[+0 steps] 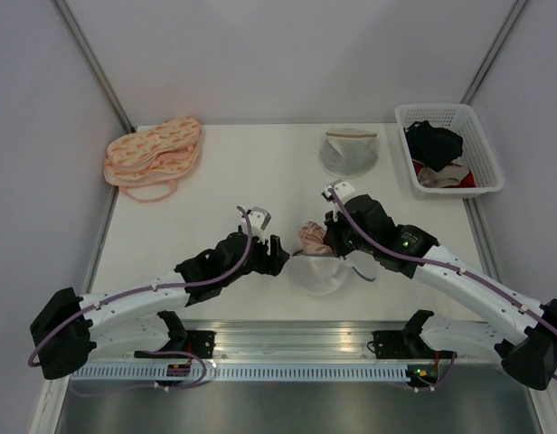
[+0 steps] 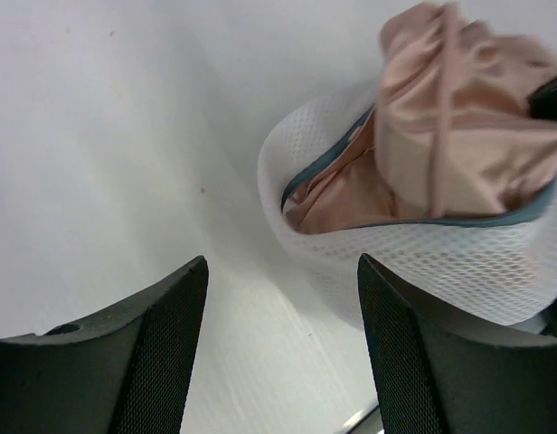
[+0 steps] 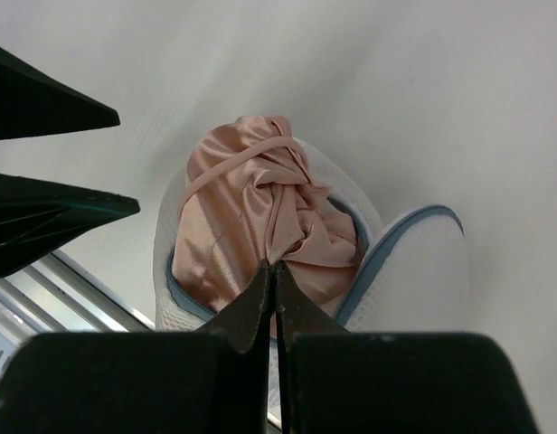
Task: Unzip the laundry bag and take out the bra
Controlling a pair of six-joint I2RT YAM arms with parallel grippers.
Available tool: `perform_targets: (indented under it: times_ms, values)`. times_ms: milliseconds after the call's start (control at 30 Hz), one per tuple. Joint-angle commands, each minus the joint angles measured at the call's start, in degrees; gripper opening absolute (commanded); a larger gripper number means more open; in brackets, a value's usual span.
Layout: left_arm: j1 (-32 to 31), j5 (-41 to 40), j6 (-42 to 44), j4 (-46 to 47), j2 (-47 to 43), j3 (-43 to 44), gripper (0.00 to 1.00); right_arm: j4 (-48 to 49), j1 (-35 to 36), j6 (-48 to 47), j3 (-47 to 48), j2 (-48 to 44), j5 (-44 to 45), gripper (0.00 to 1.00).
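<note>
Near the six o'clock edge of the desk (image 1: 260, 167) the bra (image 3: 251, 208) bulges half out of the unzipped laundry bag (image 1: 320, 274), pinched by the right gripper (image 3: 274, 268), while the left gripper (image 2: 283, 267) stands spread at the bag's nine o'clock, so the seemingly unrestrained bag may lift along.

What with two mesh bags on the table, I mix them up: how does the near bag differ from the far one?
The near bag gapes open with a pink bra bulging out; the far bag shows nothing pink. The near bag's rim is dark blue-grey; the far bag has a beige band. The near bag looks whiter, the far bag greyer. Both are round mesh.
</note>
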Motion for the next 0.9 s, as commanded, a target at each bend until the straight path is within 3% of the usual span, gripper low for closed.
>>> perform_targets:
  times_ms: [0, 133, 267, 333, 400, 500, 733, 867]
  values:
    - [-0.35, -5.11, 4.77, -2.32, 1.71, -0.98, 0.72, 1.58, -0.16, -1.23, 1.65, -0.76, -2.89, 0.0]
    - [-0.35, -4.76, 3.45, -0.66, 2.24, -1.6, 0.72, 1.58, -0.34, -1.23, 1.92, -0.94, -4.12, 0.0]
    - [-0.35, -1.34, -2.6, 0.58, -2.67, -0.64, 0.74, 1.58, -0.34, -1.23, 1.04, -0.76, -4.03, 0.0]
    - [-0.35, 0.51, -6.64, 1.28, -5.84, -0.2, 0.82, 1.85, -0.34, -0.96, 0.52, -0.67, -4.03, 0.0]
    - [-0.35, 2.79, -11.31, 1.19, -5.85, 0.68, 0.99, 2.28, -0.34, -0.7, 0.25, -0.5, -4.03, 0.0]
    - [-0.35, 6.4, -13.43, -3.19, -2.43, 4.54, 1.0, 2.9, -0.34, -0.44, -0.1, -0.5, -4.12, 0.0]
    - [-0.26, 5.18, -12.99, -7.95, 8.29, 7.54, 0.98, 3.34, -0.34, -0.17, -0.1, -0.76, -5.26, 0.01]
    - [-0.35, 5.26, -12.81, -7.51, 12.51, 7.01, 0.89, 2.73, -0.6, -0.44, -0.28, -1.46, -4.65, 0.0]
